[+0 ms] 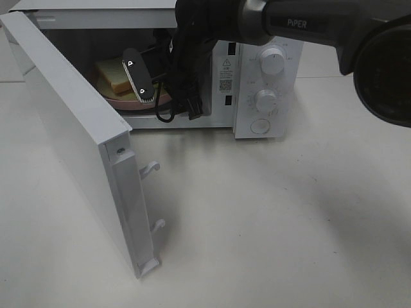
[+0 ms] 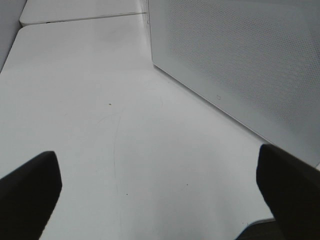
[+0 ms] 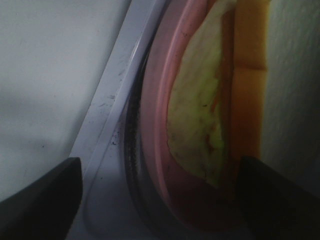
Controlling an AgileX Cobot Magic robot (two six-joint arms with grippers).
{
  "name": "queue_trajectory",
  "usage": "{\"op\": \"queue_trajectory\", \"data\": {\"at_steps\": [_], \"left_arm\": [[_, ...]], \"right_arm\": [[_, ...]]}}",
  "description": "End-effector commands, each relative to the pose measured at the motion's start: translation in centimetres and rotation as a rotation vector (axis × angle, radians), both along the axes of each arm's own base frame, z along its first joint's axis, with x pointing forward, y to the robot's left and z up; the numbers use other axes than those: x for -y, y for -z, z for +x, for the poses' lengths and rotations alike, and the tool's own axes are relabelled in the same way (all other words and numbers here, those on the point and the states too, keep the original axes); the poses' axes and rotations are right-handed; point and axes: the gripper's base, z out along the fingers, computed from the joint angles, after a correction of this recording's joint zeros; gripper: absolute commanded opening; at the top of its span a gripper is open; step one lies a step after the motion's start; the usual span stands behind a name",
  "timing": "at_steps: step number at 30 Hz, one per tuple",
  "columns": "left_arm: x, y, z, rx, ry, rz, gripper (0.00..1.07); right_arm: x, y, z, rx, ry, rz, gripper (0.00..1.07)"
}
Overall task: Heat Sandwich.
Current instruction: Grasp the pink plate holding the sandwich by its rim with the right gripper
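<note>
Nearest us, the microwave door (image 1: 83, 144) hangs wide open, swung out to the near left over the white tabletop (image 1: 270, 218). Beyond it, the right end effector (image 1: 138, 76) is reaching into the microwave (image 1: 260, 83) cavity, right over the sandwich (image 1: 115, 76), which sits on the pink plate (image 1: 138, 102) inside the oven. From the right wrist, the jaws stand well apart, nothing between them; plate rim and sandwich edge lie just ahead, and I can't tell whether either is touched. It looks like the plate isn't settled yet, so the smart move is keeping the arm in the oven and shifting the plate some more, level, without snagging the plate rim or dragging the trailing cable (image 1: 183, 96). Then the door needs shutting. The left end effector (image 2: 160, 200) sits spread fully wide over bare tabletop beside the door's mesh panel (image 2: 240, 65), holding nothing.
</note>
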Motion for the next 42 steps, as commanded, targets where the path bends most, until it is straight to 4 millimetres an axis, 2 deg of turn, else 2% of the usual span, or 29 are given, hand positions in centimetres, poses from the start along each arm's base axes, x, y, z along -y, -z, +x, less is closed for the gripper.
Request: {"op": "queue_trajectory", "data": {"at_steps": [1,5,17,22,23,25,26,27,28,30,31,33,42], "left_arm": [[0.1,0.0,-0.2,0.024,-0.002,-0.016,1.00],[0.1,0.0,-0.2,0.024,-0.003,-0.016,1.00],[0.0,0.0,-0.2,0.024,-0.004,-0.013,1.00],[0.0,0.0,-0.2,0.024,-0.004,-0.013,1.00],[0.0,0.0,-0.2,0.024,-0.004,-0.013,1.00],[0.0,0.0,-0.2,0.024,-0.004,-0.013,1.00],[0.0,0.0,-0.2,0.024,-0.004,-0.013,1.00],[0.0,0.0,-0.2,0.024,-0.004,-0.013,1.00],[0.0,0.0,-0.2,0.024,-0.004,-0.013,1.00],[0.0,0.0,-0.2,0.024,-0.004,-0.013,1.00],[0.0,0.0,-0.2,0.024,-0.004,-0.013,1.00],[0.0,0.0,-0.2,0.024,-0.004,-0.013,1.00],[0.0,0.0,-0.2,0.024,-0.004,-0.013,1.00]], "right_arm": [[-0.7,0.2,-0.1,0.004,-0.010,-0.002,0.80],[-1.5,0.5,-0.2,0.007,-0.021,0.008,0.79],[-2.3,2.1,0.7,0.000,-0.012,0.033,0.77],[-2.0,2.2,1.0,-0.008,0.005,0.050,0.70],[-2.0,2.2,1.1,-0.008,0.006,0.051,0.67],[-2.0,2.2,1.1,-0.009,0.006,0.050,0.50],[-2.0,2.2,1.1,-0.009,0.006,0.050,0.50],[-2.0,2.2,1.1,-0.007,0.006,0.052,0.42],[-2.0,2.2,1.1,-0.007,0.006,0.052,0.24],[-2.0,2.2,1.1,-0.008,0.006,0.051,0.09],[-2.0,2.2,1.1,-0.008,0.006,0.051,0.09],[-2.0,2.3,1.1,-0.010,0.006,0.050,0.00],[-1.9,2.3,1.0,-0.016,0.003,0.041,0.00]]}}
